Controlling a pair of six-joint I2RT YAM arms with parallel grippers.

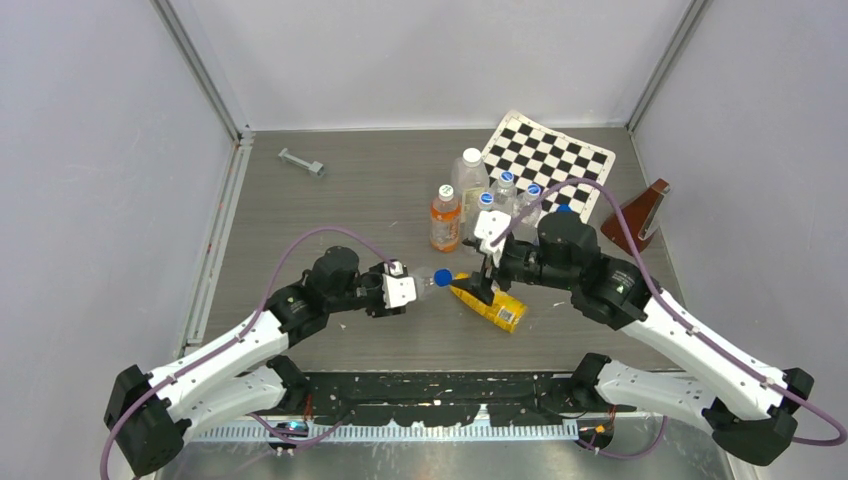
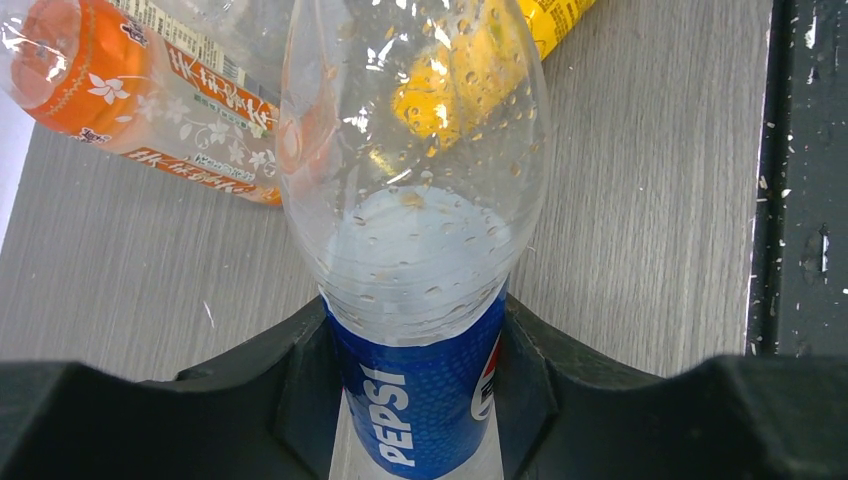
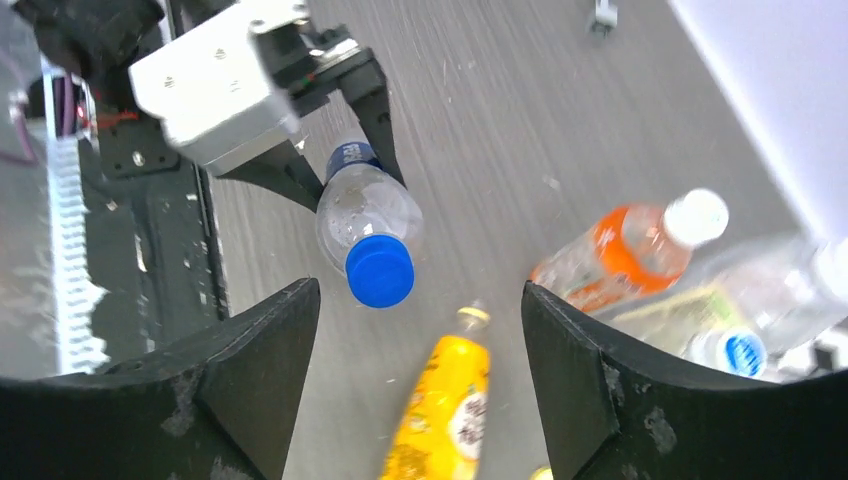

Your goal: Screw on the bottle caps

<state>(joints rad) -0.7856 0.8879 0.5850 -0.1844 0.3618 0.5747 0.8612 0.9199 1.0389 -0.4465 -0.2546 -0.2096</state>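
The table (image 1: 330, 200) carries the work between the two arms, with a cluster of spare bottles (image 1: 480, 195) standing well behind. The left tool (image 1: 412, 288) is found clamped on the labelled waist of the Pepsi bottle (image 2: 415, 400), which is held on its side with the neck presented towards the right arm; this hold is judged to brace the bottle against turning. The right tool (image 3: 420, 310) is positioned just short of that neck, its jaws standing apart and touching nothing. The juice bottle (image 3: 440, 410) is left lying on the table directly below, neck pointed the opposite way, presumably staged as the next item; whether its neck is capped cannot be told. The blue cap (image 3: 380, 270) is seated on the Pepsi bottle's neck; its tightness cannot be verified by sight.
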